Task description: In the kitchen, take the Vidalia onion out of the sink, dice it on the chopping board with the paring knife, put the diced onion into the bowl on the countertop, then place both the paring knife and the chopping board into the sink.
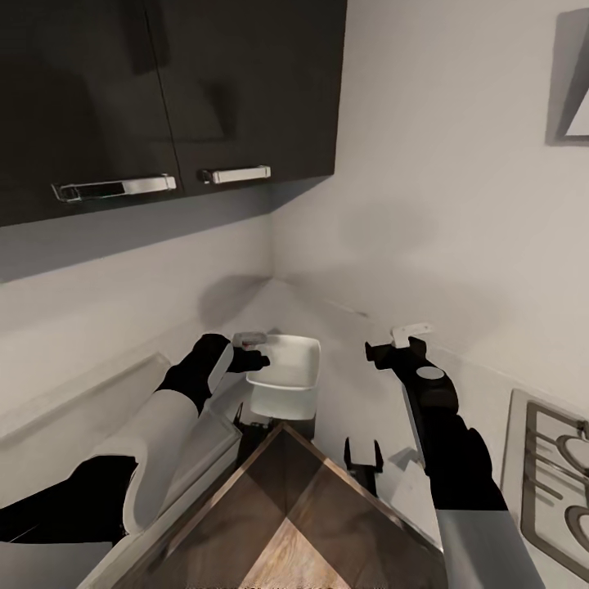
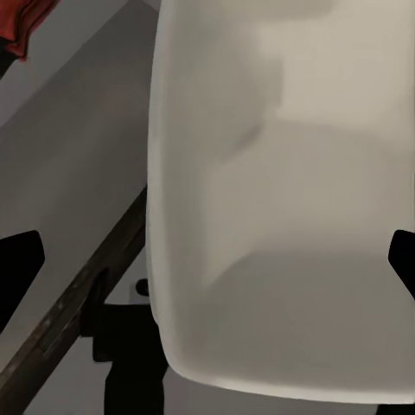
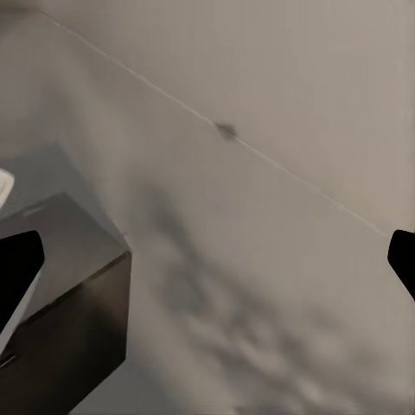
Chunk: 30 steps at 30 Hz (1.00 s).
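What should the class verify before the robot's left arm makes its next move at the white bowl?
1. Left gripper open: ok.
2. Right gripper open, empty: ok.
3. Bowl directly beside left gripper: ok.
4. Diced onion in bowl: not ok, visible inside looks bare.
5. Paring knife located: cannot tell; there is a red object at the left wrist view's edge.
6. Chopping board in sight: not ok.

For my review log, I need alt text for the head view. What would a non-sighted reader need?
The left gripper hovers at the shallow white square bowl on the glossy grey countertop. The open right gripper hangs beside it, above the counter. The counter's inner corner, with dark-brown lower cabinets and wood floor below it, is in front, under glossy black upper cabinets.
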Available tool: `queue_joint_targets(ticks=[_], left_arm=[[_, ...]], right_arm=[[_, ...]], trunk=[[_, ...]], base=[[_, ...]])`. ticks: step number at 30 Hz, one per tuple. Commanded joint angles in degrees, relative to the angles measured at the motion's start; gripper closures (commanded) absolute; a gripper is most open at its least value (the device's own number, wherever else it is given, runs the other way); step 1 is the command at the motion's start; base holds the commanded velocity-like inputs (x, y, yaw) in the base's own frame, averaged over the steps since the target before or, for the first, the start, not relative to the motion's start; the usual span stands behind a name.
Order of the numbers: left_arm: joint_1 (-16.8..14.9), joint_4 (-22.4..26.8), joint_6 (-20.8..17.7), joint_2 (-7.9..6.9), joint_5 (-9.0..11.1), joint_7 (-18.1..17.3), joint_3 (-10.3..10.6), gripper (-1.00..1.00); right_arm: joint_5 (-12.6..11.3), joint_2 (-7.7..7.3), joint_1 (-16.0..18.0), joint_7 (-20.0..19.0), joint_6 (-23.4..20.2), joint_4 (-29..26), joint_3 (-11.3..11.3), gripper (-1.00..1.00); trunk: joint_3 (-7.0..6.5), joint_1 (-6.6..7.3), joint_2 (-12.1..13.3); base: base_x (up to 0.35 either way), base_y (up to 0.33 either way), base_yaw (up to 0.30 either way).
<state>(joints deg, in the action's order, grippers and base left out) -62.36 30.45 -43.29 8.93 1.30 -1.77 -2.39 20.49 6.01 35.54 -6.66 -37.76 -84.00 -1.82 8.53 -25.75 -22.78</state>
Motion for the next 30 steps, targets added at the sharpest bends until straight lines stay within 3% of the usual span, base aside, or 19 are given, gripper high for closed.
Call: queue_joint_targets(ticks=[1, 30], left_arm=[[0.0, 0.1, -0.3, 0.04, 0.1, -0.1, -0.2, -1.0], [0.0, 0.1, -0.3, 0.04, 0.1, -0.1, -0.2, -1.0]], right_arm=[[0.6, 0.05, 0.1, -0.6, -0.2, -0.1, -0.1, -1.0], [0.6, 0.05, 0.1, -0.5, -0.3, -0.1, -0.1, -1.0]], trunk=[[0.22, -0.03, -0.1], [2.81, -0.03, -0.1]], base=[[0.0, 0.0, 0.0], [0.0, 0.0, 0.0]])
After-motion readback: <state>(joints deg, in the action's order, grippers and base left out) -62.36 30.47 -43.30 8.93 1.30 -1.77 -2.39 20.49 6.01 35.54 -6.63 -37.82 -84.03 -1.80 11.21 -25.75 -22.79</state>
